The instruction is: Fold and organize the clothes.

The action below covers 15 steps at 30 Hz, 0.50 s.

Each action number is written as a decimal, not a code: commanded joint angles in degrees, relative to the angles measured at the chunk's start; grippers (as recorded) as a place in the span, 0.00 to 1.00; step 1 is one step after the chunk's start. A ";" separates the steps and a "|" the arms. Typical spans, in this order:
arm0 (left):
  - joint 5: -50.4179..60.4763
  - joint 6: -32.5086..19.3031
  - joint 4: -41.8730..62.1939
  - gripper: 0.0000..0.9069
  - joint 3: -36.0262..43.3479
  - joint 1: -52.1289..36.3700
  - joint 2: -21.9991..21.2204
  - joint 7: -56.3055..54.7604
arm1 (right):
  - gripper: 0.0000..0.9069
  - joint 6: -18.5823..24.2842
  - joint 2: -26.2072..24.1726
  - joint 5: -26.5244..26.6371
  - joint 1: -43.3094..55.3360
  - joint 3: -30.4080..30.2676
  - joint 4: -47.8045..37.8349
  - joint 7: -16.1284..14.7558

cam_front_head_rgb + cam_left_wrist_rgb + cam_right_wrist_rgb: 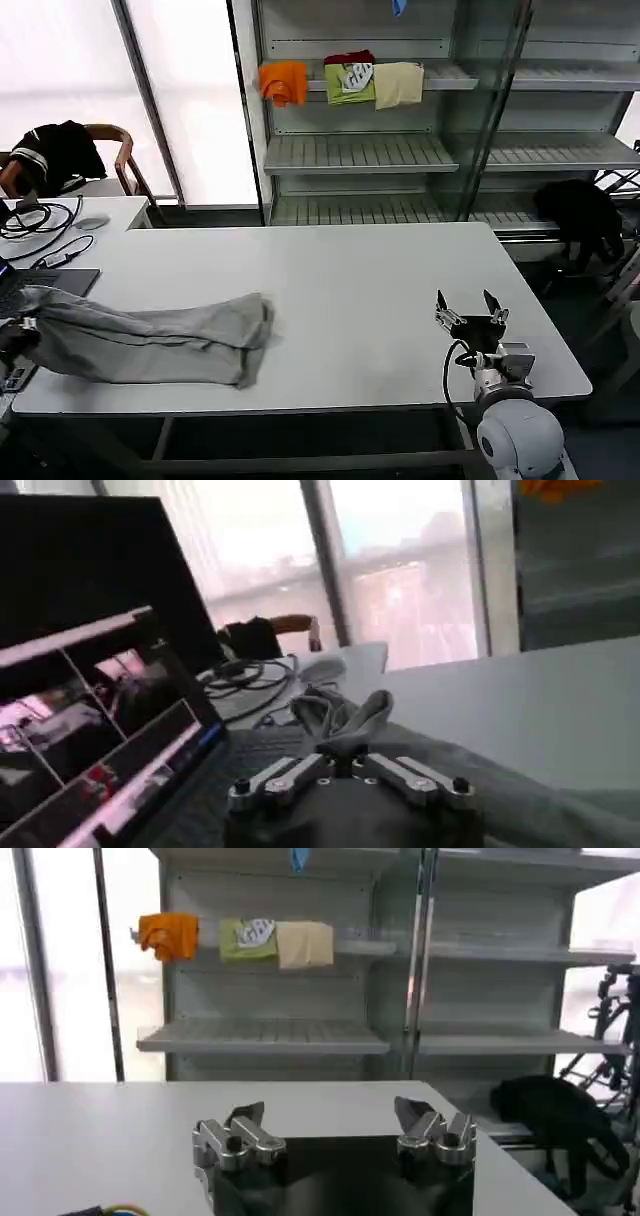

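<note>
A light grey shirt lies bunched in a long roll across the left front of the white table. Its left end reaches the table's left edge, where my left gripper holds it. In the left wrist view the left gripper is shut on a gathered fold of the grey shirt, and more of the cloth spreads beneath it. My right gripper hovers over the table's front right, open and holding nothing, far from the shirt. The right wrist view shows the right gripper with its jaws wide apart over bare tabletop.
An open laptop stands by the left gripper at the table's left edge, with cables behind it. A chair with a black garment stands at back left. Shelves behind hold orange, green and yellow cloths; a black garment hangs at right.
</note>
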 commanded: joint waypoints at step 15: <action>4.76 3.60 -18.41 0.01 14.53 0.01 -4.83 -4.06 | 1.00 0.46 0.57 -0.52 -2.14 3.32 0.21 -0.02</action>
